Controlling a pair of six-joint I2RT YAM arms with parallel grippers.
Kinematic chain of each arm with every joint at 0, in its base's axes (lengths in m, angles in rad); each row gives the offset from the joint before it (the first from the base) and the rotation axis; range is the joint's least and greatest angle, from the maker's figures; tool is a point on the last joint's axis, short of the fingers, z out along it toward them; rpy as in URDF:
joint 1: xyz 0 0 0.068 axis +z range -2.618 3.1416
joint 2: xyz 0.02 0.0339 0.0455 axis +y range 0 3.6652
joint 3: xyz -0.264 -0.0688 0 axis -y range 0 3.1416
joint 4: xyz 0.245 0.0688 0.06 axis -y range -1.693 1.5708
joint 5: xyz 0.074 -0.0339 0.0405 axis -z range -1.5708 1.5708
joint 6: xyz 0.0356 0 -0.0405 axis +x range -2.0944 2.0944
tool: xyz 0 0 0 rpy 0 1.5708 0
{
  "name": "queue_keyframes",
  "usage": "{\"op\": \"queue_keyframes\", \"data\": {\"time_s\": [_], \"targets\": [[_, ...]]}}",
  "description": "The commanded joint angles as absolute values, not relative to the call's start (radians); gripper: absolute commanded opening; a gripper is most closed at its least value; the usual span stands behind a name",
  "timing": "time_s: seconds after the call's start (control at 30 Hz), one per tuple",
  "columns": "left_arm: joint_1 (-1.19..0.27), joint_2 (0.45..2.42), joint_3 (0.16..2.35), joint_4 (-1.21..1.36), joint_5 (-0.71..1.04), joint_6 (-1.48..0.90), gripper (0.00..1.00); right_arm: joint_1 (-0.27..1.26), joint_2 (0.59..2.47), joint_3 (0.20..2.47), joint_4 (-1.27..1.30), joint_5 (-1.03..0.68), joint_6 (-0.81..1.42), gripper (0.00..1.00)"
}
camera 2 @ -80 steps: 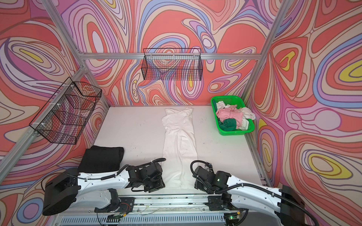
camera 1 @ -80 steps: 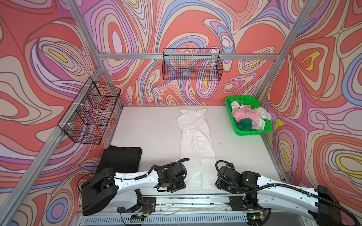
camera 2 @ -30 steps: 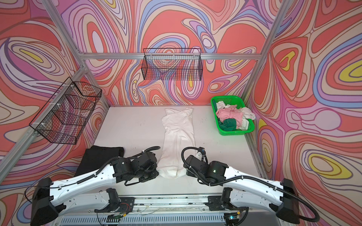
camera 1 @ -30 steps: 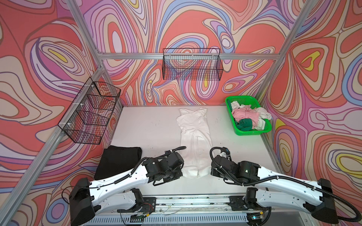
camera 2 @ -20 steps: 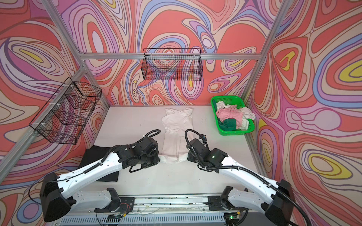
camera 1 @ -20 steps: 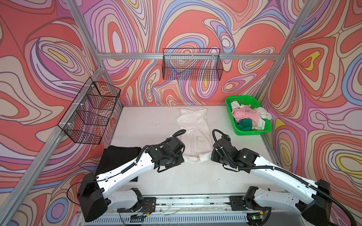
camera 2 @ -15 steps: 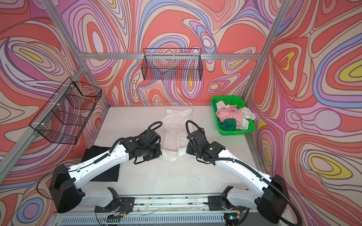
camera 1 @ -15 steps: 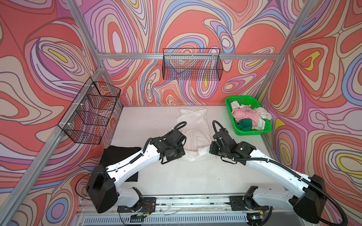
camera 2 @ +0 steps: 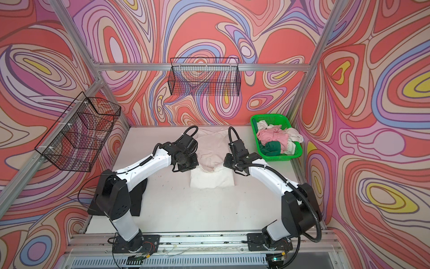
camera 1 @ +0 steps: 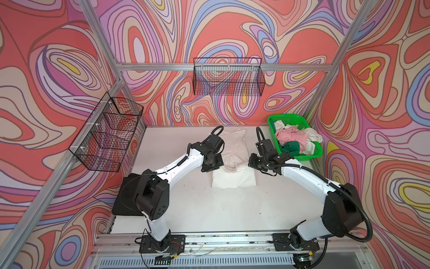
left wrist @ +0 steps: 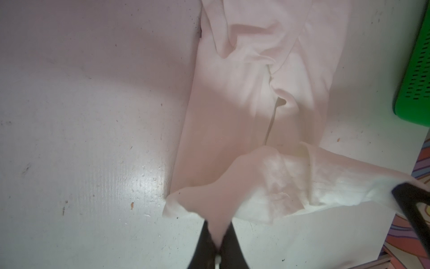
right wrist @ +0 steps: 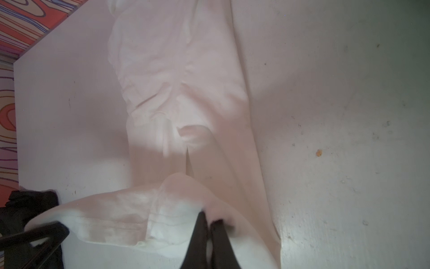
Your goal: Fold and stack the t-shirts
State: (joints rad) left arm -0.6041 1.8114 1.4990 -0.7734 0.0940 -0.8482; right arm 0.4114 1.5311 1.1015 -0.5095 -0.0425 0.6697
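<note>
T-shirt hem (left wrist: pixel 279 186) now mid-shirt, between jaws

Both top views look steeply down from above the near edge of the surface (camera 1: pixel 209 209) toward its far edge, sharing nearly everything. Each wrist view sits close over the off-white t-shirt (left wrist: pixel 232 93), looking past the left end effector (left wrist: pixel 217 230) or right end effector (right wrist: pixel 210 222); both share its middle.

I work on a white, scuffed tabletop (camera 1: pixel 209 209). Swirl-patterned red, lilac and yellow walls (camera 1: pixel 232 35) enclose three sides. Aluminium rails (camera 1: pixel 162 67) carry a rear wire basket (camera 1: pixel 229 80) and a side wire basket (camera 1: pixel 107 132).
</note>
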Motion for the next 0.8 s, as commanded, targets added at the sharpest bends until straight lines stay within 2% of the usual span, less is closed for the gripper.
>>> {"op": "queue_keyframes", "data": {"time_s": [0.0, 0.5, 0.77], "targets": [[-0.584, 1.883, 1.572, -0.822, 0.125, -0.806, 0.00, 0.382, 1.579, 1.140, -0.455, -0.106, 0.639, 0.00], [-0.506, 2.084, 1.751, -0.830, 0.150, -0.785, 0.00, 0.301, 1.810, 1.257, -0.392, -0.190, 0.617, 0.00], [-0.485, 2.167, 1.846, -0.849, 0.163, -0.775, 0.00, 0.286, 1.858, 1.310, -0.384, -0.190, 0.618, 0.00]]}}
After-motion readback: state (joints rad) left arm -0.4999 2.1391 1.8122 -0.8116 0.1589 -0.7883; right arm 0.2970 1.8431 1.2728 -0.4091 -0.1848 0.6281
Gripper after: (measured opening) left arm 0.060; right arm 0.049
